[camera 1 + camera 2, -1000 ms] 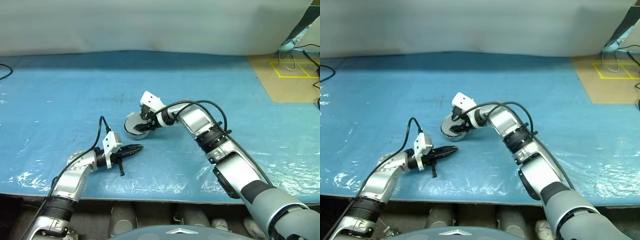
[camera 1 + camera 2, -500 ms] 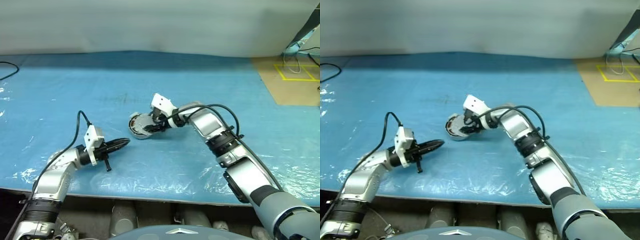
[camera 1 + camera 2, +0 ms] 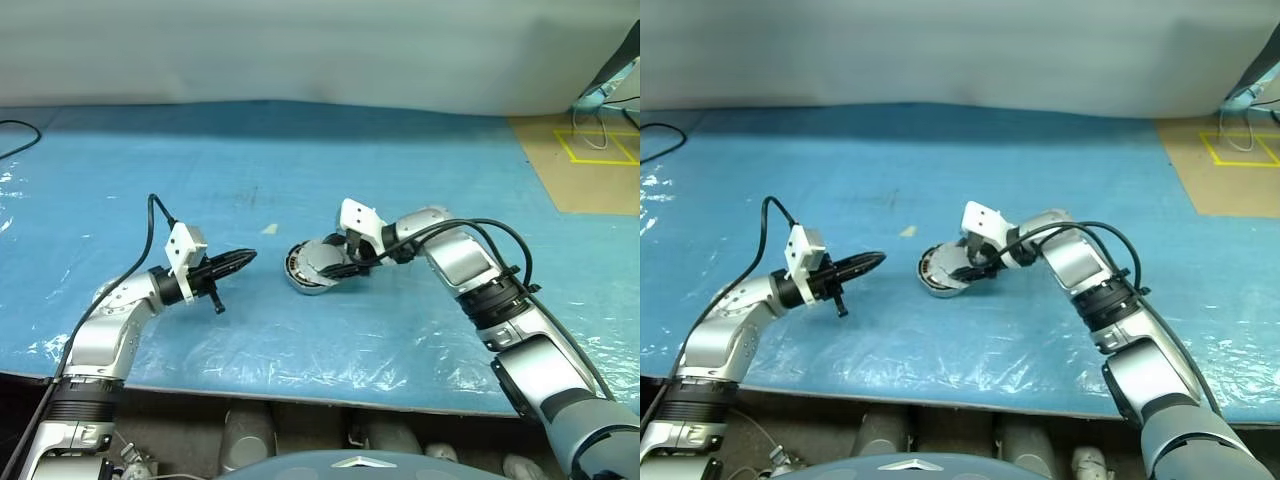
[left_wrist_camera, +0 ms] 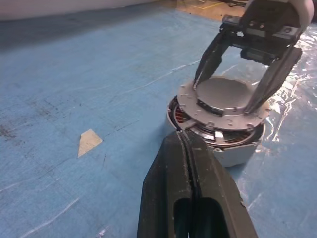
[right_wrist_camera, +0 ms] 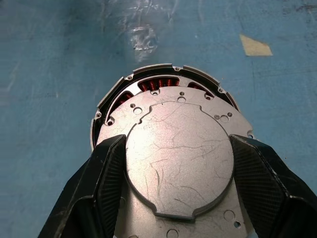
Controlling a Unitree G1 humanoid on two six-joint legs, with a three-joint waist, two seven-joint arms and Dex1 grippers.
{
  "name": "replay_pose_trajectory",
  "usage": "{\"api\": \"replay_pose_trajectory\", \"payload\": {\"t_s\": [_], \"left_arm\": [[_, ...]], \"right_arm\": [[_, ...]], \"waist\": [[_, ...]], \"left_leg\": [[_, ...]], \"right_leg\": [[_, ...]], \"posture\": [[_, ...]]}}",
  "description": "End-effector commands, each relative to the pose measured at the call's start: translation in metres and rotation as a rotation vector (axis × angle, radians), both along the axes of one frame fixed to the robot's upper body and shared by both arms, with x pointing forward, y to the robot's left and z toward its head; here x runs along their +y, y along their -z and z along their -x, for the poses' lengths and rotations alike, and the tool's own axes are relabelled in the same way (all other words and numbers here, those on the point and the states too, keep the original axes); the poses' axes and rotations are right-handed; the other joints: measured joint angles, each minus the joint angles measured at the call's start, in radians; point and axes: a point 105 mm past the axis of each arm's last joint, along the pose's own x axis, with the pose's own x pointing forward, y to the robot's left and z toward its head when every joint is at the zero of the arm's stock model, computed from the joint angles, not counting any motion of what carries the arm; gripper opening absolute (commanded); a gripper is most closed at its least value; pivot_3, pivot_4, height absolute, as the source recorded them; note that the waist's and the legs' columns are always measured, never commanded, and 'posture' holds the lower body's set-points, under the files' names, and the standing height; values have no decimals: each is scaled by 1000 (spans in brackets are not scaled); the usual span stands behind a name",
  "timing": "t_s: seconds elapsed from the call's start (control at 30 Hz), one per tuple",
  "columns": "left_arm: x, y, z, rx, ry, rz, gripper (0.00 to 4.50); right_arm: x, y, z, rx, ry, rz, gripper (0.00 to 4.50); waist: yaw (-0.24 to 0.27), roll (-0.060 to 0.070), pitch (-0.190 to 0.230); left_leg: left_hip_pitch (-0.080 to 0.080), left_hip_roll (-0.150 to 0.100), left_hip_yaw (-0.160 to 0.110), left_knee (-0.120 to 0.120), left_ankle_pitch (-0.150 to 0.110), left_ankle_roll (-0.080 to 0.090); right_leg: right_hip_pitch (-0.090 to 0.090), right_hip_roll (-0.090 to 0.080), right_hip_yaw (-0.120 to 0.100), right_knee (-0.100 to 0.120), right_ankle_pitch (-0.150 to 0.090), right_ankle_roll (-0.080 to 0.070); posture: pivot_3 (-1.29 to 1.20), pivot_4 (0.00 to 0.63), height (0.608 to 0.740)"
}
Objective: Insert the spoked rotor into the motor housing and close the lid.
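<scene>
- Blue plastic-covered desk [image 3: 420, 150]: the round silver motor housing with copper windings [image 3: 305, 275] is seen near its middle.
- The smooth silver-grey lid disc [image 5: 179, 158], tilted over the housing, is gripped at its edges by the right end effector [image 5: 179, 173].
- The left end effector [image 3: 238, 260] is closed empty, left of the housing.

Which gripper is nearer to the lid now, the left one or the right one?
Right. The right gripper has its fingers on both sides of the lid; the left gripper, shut, is apart, beside it.

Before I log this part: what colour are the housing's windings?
Copper-red windings, clearest in the right wrist view.
</scene>
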Motion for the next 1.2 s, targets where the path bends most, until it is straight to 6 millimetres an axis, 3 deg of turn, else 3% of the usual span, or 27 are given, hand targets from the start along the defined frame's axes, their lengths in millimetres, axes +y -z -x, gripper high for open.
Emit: {"api": "replay_pose_trajectory", "payload": {"t_s": [0.03,0.3,0.47,0.73,0.9,1.1,1.2], "left_arm": [[-12,-14,-1,-49,24,4,0],[-19,-19,0,-50,37,8,0],[-20,-19,1,-46,44,0,0],[-21,-19,1,-45,48,1,0],[-17,-19,1,-44,43,-2,0],[-17,-20,1,-45,38,12,0],[-16,-21,-1,-50,29,15,0]], "right_arm": [[-6,3,11,26,-65,13,2937],[22,-38,0,71,43,-201,2937],[31,-48,6,70,27,-223,2937],[33,-14,-6,66,105,-123,2937],[43,-22,-5,118,115,-189,2937],[59,-16,-10,100,113,-142,2937],[62,-4,-11,77,118,-76,2937]], "waist": [[-1,0,0],[-8,0,0],[-2,0,0],[-2,0,0],[-7,0,0],[-8,0,0],[-9,0,0]], "left_leg": [[0,0,0,0,0,0],[0,1,0,0,0,0],[-3,0,0,0,0,0],[-3,0,0,0,0,0],[-2,1,0,0,0,0],[-2,0,0,0,0,0],[-2,0,0,0,0,0]], "right_leg": [[0,0,0,0,0,0],[-2,2,0,1,0,0],[-4,2,0,1,0,0],[-4,2,0,1,0,0],[-4,3,0,1,0,0],[-4,2,0,2,0,0],[-4,2,0,1,0,0]], "posture": [[0,150,740],[0,150,740],[0,150,740],[0,150,740],[0,150,740],[0,150,740],[0,150,740]]}}
